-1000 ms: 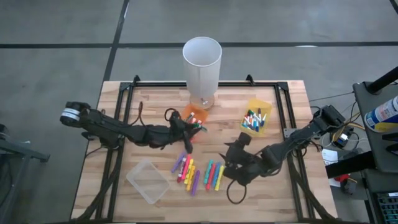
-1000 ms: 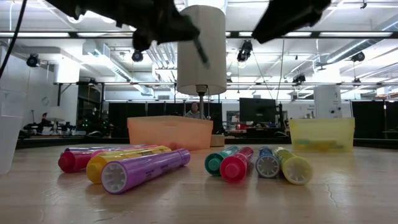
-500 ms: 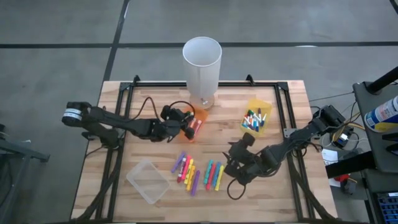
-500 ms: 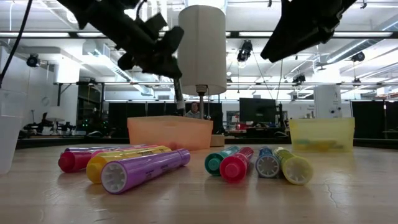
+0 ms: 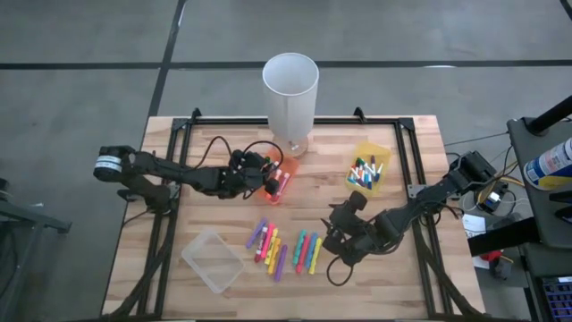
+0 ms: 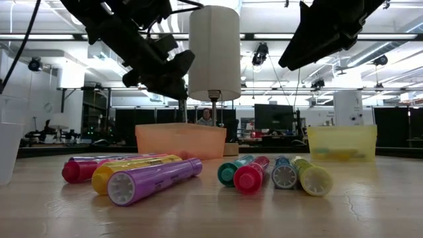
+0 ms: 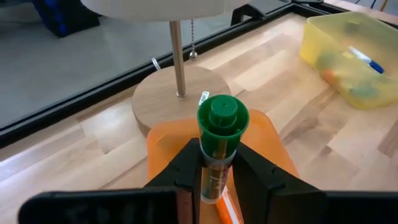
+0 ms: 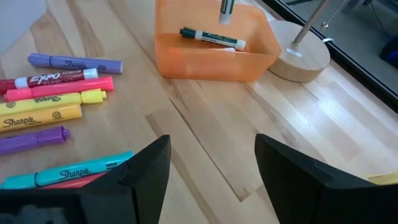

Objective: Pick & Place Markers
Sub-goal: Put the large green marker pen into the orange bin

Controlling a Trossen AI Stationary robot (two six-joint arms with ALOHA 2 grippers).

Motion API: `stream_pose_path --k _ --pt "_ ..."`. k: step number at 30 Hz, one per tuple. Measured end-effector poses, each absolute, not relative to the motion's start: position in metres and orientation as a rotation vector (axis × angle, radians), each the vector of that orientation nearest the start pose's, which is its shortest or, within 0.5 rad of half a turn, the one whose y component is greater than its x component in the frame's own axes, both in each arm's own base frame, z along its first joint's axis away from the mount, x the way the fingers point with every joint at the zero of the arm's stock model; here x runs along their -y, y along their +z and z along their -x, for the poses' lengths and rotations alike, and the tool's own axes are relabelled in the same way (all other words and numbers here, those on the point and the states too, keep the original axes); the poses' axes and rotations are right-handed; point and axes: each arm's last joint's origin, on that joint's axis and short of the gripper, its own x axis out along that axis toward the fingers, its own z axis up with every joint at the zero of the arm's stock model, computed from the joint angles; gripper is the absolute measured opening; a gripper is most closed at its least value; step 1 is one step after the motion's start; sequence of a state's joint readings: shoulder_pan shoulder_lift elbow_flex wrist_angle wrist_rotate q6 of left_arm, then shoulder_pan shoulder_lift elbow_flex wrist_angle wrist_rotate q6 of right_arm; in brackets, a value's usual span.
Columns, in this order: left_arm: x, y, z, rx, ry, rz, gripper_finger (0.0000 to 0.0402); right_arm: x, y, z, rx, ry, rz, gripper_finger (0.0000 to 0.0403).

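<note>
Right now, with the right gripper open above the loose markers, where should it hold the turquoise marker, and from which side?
Probably mid-barrel, straight down from above. The turquoise marker lies flat, with a red marker close along one side, so the right gripper should close across its width, one finger entering that narrow gap.

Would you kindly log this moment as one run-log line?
left gripper: holds green marker over orange bin | right gripper: open, above loose markers
</note>
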State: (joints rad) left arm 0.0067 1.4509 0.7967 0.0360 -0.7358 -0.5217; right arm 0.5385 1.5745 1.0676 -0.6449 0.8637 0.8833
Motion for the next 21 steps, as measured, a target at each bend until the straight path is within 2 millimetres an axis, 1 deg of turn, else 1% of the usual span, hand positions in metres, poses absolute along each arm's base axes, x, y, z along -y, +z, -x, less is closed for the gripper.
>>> stream_pose_path --k 7,16,21 --pt "-0.0221 0.2137 -0.2920 -0.354 0.880 0.272 0.0074 -0.1347 0.2220 -0.2684 -0.658 -0.623 -0.075 0.0228" --pt "-0.0217 0.2147 -0.2924 -0.347 0.883 0.252 0.0131 -0.1347 0.2224 -0.2691 -0.648 -0.626 -0.078 0.0228" --pt "-0.0218 0.2147 -0.2924 -0.345 0.887 0.253 0.0145 -0.1348 0.2226 -0.2695 -0.642 -0.627 -0.080 0.0228"
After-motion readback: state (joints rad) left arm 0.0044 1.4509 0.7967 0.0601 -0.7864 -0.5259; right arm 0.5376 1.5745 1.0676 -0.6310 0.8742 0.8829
